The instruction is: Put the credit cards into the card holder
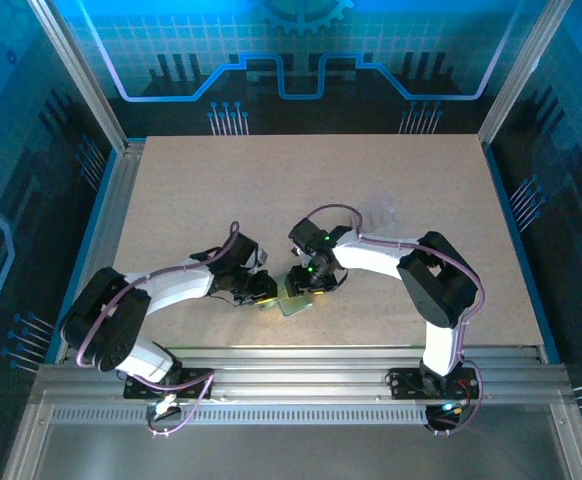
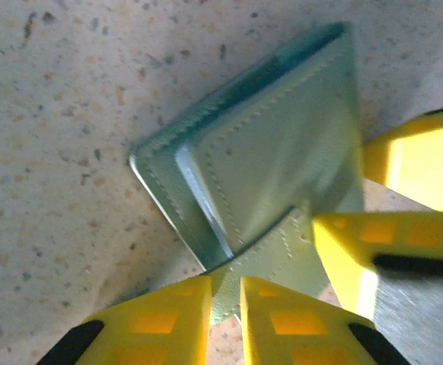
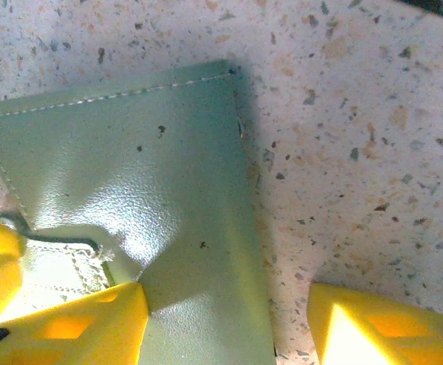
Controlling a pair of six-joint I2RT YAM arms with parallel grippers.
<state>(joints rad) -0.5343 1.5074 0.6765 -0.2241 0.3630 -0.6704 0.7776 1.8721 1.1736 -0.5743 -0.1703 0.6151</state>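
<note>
Yellow fingers point(image 2: 297, 323) of the left pincer point(image 2: 225, 287) sit at the bottom of the left wrist view. They are pressed almost together and pinch the near edge of the card holder point(image 2: 267, 152). From that grip the card holder runs away toward the upper right, lying flat on the speckled counter point(image 2: 54, 152). Its long axis is diagonal, with one rounded corner pointing left. A stitched pocket panel covers most of its upper face, and a curved stitched edge crosses the face just beyond the gripping fingers. In the right wrist view the right pincer point(image 3: 227, 304) stands spread across the card holder's long side edge: one finger point(image 3: 77, 327) rests on the green face and the other stands over bare counter beside the card holder, so nothing is clamped. At the left margin of that view, a yellow finger of the left pincer touches the card holder next to the curved seam. From the top camera the card holder point(image 1: 293, 304) lies cornerwise close to the counter's near edge. The left pincer point(image 1: 259, 292) is at its left corner and the right pincer point(image 1: 311, 282) at its far side, so both wrists crowd the space above the card holder. A faint clear pouch point(image 1: 381, 214) lies well apart, beyond the card holder to its far right.
</note>
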